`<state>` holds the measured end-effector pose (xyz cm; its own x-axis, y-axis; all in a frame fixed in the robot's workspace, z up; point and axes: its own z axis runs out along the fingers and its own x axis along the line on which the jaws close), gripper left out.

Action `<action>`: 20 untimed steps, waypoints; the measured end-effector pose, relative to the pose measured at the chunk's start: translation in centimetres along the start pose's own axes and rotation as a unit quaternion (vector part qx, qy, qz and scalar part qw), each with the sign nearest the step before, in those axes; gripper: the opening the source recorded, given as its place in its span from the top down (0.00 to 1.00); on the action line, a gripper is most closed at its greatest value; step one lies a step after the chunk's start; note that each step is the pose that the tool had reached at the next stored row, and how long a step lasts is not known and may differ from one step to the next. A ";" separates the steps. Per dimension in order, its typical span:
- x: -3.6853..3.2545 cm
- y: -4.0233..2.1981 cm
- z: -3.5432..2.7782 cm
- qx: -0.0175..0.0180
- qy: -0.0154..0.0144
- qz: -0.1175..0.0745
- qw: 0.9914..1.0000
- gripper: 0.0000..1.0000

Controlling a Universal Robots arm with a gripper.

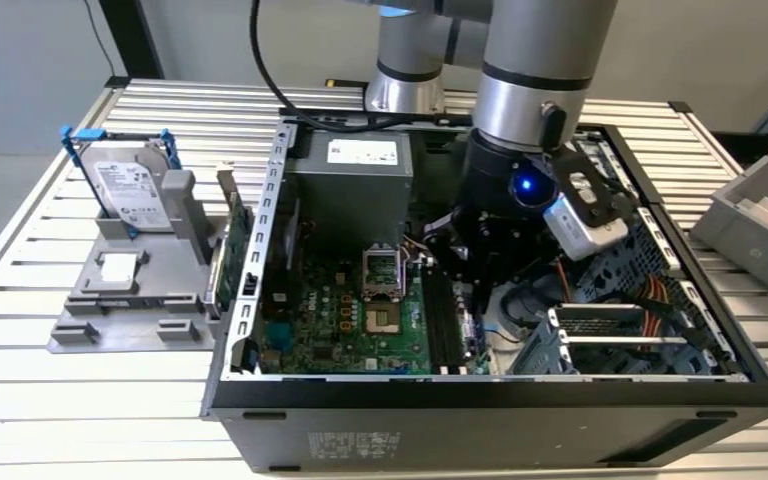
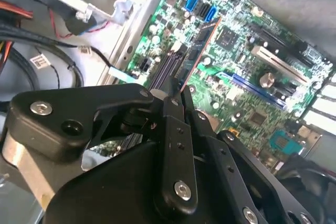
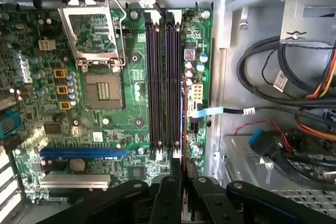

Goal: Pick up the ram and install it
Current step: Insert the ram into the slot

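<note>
Jaws of the gripper [image 3: 181,174] clamped on the thin green ram [image 2: 202,38], edge-on above the motherboard's [image 3: 131,77] dark slots [image 3: 163,85].

Green motherboard [image 3: 131,93] (black slots [image 3: 163,82]), black pincer [image 3: 181,174].

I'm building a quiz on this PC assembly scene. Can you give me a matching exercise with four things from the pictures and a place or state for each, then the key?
Things:
1. RAM stick
2. CPU socket
3. hard drive
4. power supply

Places or states:
A. standing in the grey holder on the table, outside the case
B. uncovered, its metal cover flipped up
C. on edge between the tips of the gripper, at the memory slots
D. a grey box at the far end of the case

Pairs: 1-C, 2-B, 3-A, 4-D
</note>
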<state>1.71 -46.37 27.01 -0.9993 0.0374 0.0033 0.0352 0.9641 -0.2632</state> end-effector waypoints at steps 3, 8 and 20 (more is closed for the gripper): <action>0.21 0.96 0.31 0.000 0.000 0.000 1.000 1.00; 0.63 2.75 0.77 0.000 0.000 0.000 1.000 1.00; 0.00 4.31 2.31 0.002 -0.003 0.001 1.000 1.00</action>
<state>1.83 -42.82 23.65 -0.9993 0.0376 -0.0033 0.0371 0.9629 -0.2672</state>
